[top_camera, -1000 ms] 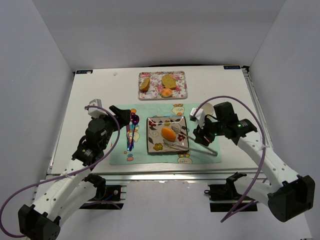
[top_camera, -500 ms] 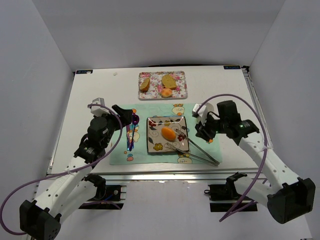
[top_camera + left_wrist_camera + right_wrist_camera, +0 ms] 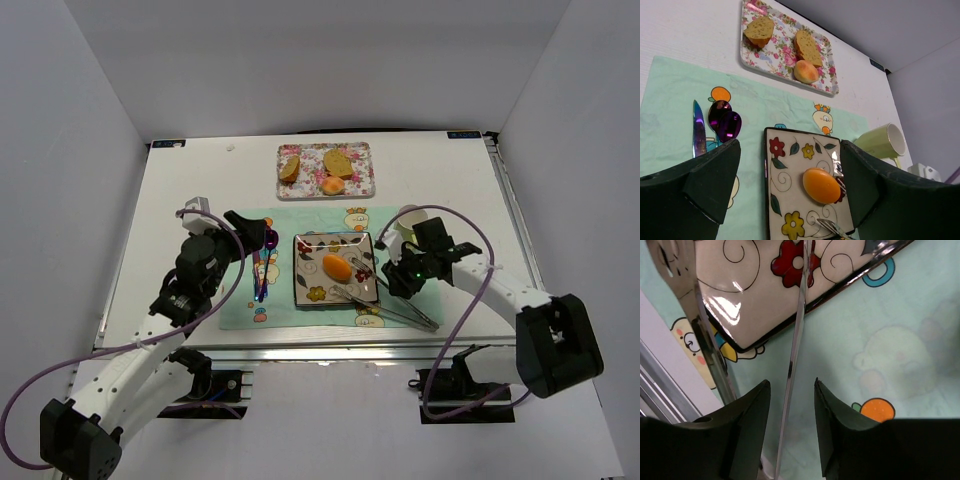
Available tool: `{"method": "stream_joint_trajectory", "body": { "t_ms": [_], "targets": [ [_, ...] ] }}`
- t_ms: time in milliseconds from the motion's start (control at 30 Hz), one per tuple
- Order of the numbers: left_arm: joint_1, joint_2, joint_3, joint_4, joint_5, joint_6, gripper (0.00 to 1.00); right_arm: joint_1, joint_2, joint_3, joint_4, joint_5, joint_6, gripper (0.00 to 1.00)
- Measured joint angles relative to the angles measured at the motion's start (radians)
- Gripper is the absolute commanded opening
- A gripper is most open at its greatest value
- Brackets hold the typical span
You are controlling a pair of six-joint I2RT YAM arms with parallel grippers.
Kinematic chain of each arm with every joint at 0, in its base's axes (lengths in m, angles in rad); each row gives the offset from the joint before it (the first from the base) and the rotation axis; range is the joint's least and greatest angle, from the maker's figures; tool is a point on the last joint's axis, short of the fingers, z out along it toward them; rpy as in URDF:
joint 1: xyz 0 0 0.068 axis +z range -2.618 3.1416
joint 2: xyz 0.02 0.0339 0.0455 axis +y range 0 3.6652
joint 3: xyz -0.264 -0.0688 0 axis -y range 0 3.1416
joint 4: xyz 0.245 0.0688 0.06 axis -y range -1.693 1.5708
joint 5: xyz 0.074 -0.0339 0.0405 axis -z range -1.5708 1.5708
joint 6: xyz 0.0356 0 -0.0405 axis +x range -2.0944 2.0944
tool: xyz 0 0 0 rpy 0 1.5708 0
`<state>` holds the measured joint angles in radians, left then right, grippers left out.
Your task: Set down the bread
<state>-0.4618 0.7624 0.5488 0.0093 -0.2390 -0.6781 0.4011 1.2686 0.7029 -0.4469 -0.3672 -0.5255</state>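
The bread [image 3: 337,267], a small smooth orange oval, lies in the middle of the flowered rectangular plate [image 3: 308,285]; the left wrist view shows it [image 3: 821,185] too. Metal tongs [image 3: 395,300] rest with their tips on the plate's right side and their arms spread out over the green placemat. My right gripper [image 3: 392,280] hangs low over the mat, open, straddling one tong arm [image 3: 800,315] with a gap on both sides [image 3: 790,382]. My left gripper [image 3: 252,235] is wide open left of the plate, holding nothing [image 3: 790,150].
A floral tray [image 3: 325,185] at the back holds two tan bread slices and a pale-orange ball. A pale green cup [image 3: 400,222] lies by the plate's far right corner. A knife [image 3: 699,132] and purple spoon [image 3: 725,122] lie left of the plate.
My right arm has dropped low and its gripper has come down over the tongs with narrower jaws. The tongs' handle end has swung toward the near edge. The left arm barely moved.
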Motion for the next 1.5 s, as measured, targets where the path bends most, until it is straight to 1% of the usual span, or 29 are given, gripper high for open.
{"method": "stream_joint_trajectory", "body": {
  "t_ms": [100,133,233,267,300,400,500,567,700,767,867,900,967,1067,1200,1367,1467,1500],
  "targets": [
    [0.000,0.000,-0.007,-0.002,0.000,-0.005,0.89,0.000,0.061,0.000,0.029,-0.004,0.010,0.40],
    [0.000,-0.001,-0.008,-0.002,0.000,-0.006,0.89,0.000,0.079,0.000,0.036,-0.008,0.014,0.31],
    [0.000,-0.002,-0.010,-0.002,-0.001,-0.010,0.89,0.000,0.124,0.000,0.047,-0.021,0.021,0.13],
    [0.000,-0.002,-0.010,-0.002,-0.001,-0.011,0.89,0.000,0.134,0.000,0.048,-0.026,0.023,0.03],
    [0.000,-0.002,-0.010,-0.002,-0.001,-0.011,0.88,0.000,0.135,0.000,0.048,-0.030,0.025,0.00],
    [0.000,-0.002,-0.010,-0.002,-0.001,-0.011,0.86,0.000,0.127,0.004,0.035,-0.037,0.017,0.00],
    [0.000,-0.001,-0.010,-0.002,0.001,-0.011,0.80,-0.005,0.079,0.023,-0.013,-0.050,-0.006,0.00],
    [0.000,0.002,-0.010,-0.001,0.006,-0.010,0.77,-0.014,0.011,0.055,-0.056,-0.074,-0.031,0.00],
    [0.000,0.018,-0.011,0.010,0.021,-0.010,0.75,-0.053,-0.148,0.153,-0.089,-0.115,-0.061,0.00],
    [0.000,0.028,-0.012,0.017,0.028,-0.010,0.75,-0.092,-0.192,0.208,-0.076,-0.114,-0.026,0.00],
    [0.000,0.042,-0.012,0.023,0.043,-0.010,0.79,-0.217,-0.195,0.285,-0.013,-0.066,0.098,0.00],
    [0.000,0.048,-0.012,0.025,0.048,-0.009,0.82,-0.275,-0.174,0.314,0.006,-0.045,0.148,0.00],
    [0.000,0.064,-0.012,0.031,0.064,-0.004,0.83,-0.389,-0.096,0.378,0.031,0.015,0.235,0.00],
    [0.000,0.107,-0.011,0.040,0.101,0.008,0.84,-0.498,0.058,0.452,0.045,0.109,0.320,0.00],
    [0.000,0.189,-0.010,0.049,0.177,0.021,0.85,-0.557,0.242,0.454,0.037,0.206,0.383,0.00],
    [-0.009,0.267,-0.008,0.057,0.264,0.027,0.86,-0.578,0.398,0.428,0.055,0.285,0.422,0.00],
    [-0.041,0.316,0.020,0.056,0.290,0.043,0.88,-0.578,0.481,0.430,0.085,0.309,0.430,0.16],
    [-0.058,0.337,0.037,0.053,0.297,0.055,0.90,-0.578,0.508,0.433,0.091,0.314,0.432,0.23]
  ]
}}
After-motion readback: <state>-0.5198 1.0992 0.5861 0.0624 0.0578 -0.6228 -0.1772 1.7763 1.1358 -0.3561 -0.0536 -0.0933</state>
